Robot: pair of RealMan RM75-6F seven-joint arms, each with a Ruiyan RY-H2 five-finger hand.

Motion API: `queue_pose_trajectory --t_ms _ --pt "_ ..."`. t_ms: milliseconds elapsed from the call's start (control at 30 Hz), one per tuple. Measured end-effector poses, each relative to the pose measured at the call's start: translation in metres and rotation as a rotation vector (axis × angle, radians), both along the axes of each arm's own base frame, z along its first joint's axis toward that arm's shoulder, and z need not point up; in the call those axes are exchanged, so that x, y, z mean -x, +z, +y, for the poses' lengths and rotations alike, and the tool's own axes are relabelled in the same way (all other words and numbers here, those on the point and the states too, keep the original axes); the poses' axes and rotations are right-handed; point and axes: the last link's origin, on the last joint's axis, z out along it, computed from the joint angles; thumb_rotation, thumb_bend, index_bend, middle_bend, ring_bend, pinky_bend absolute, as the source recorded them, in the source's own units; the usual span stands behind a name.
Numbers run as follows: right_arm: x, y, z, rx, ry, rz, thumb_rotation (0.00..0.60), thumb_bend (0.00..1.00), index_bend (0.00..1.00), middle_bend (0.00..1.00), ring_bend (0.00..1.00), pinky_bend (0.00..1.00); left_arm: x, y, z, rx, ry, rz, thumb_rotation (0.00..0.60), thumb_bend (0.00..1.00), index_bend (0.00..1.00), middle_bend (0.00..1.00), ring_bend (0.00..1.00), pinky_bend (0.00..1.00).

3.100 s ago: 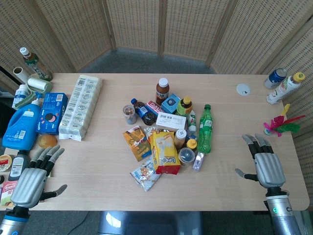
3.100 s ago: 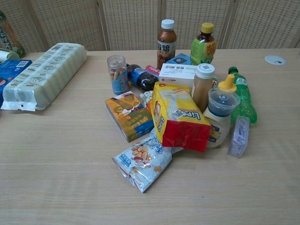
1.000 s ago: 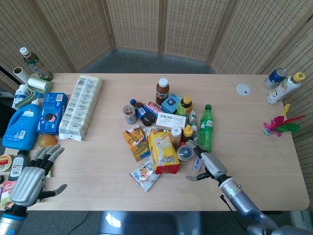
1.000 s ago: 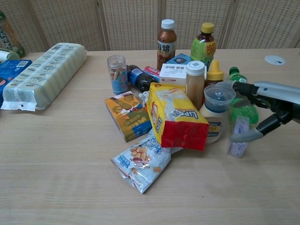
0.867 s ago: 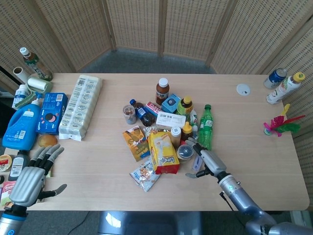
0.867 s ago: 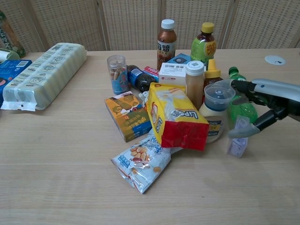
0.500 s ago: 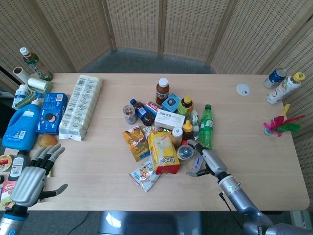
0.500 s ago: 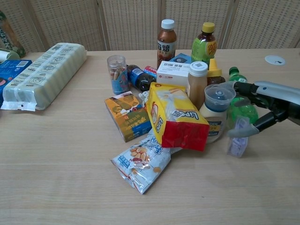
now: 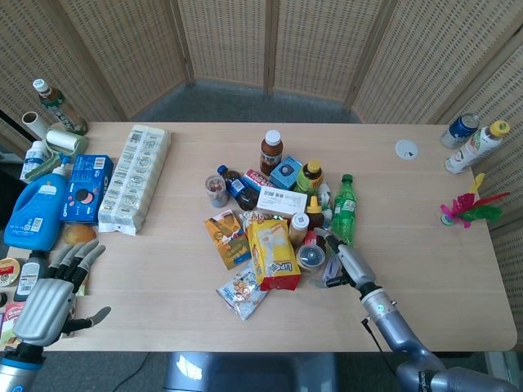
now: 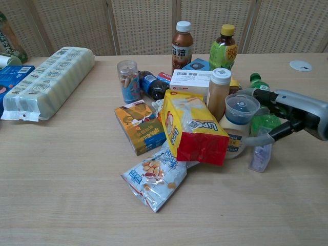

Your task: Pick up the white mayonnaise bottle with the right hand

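The white mayonnaise bottle (image 10: pixel 237 131) with a clear blue-tinted cap stands upright at the right side of the pile, against a yellow-red snack bag (image 10: pixel 196 129); the head view shows the bottle (image 9: pixel 311 256) from above. My right hand (image 10: pixel 293 114) reaches in from the right. Its fingers (image 10: pixel 262 95) lie behind the cap and its thumb (image 10: pixel 260 139) touches the bottle's lower right side, without a closed grip. In the head view the right hand (image 9: pixel 347 262) sits just right of the bottle. My left hand (image 9: pixel 46 305) hovers open at the table's near left edge, fingers spread.
A brown white-capped bottle (image 10: pixel 219 93) and a white carton (image 10: pixel 190 79) stand right behind the mayonnaise. A green bottle (image 10: pixel 266 122) and a small clear packet (image 10: pixel 260 154) lie under the right hand. Snack packets (image 10: pixel 155 177) crowd the left of the pile; a blue jug (image 9: pixel 35 209) stands far left.
My right hand moved from the table's right edge to the pile. Over the last second it drew in around the mayonnaise bottle, thumb swinging onto its side. The left hand stayed put.
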Motion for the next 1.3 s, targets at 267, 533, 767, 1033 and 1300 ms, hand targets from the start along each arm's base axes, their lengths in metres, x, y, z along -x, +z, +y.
queue_pose_trajectory --t_ms 267,533,767,1033,1300 --pt "-0.001 -0.010 -0.008 0.055 -0.037 -0.037 0.600 0.00 0.51 0.74 0.50 0.59 0.002 0.003 -0.001 -0.008 0.008 -0.002 0.600 0.22 0.08 0.04 0.00 0.00" --pt "0.005 -0.016 -0.012 0.084 -0.101 -0.073 0.600 0.00 0.72 0.98 0.73 0.82 0.004 0.004 -0.001 -0.009 0.012 0.000 0.600 0.22 0.08 0.04 0.00 0.00" --pt "0.009 0.002 -0.017 0.148 -0.099 -0.089 0.600 0.01 0.78 1.00 0.82 0.90 0.005 0.005 -0.001 -0.010 0.015 0.000 0.600 0.22 0.08 0.04 0.00 0.00" --pt "0.005 0.044 -0.018 0.226 -0.068 -0.094 0.600 0.01 0.80 1.00 0.85 0.93 0.005 0.002 -0.001 -0.004 0.011 -0.007 0.600 0.22 0.08 0.04 0.00 0.00" --pt "-0.008 0.098 -0.016 0.304 -0.054 -0.141 0.600 0.01 0.80 1.00 0.86 0.94 0.003 0.001 -0.001 -0.002 -0.001 -0.014 0.600 0.22 0.08 0.04 0.00 0.00"
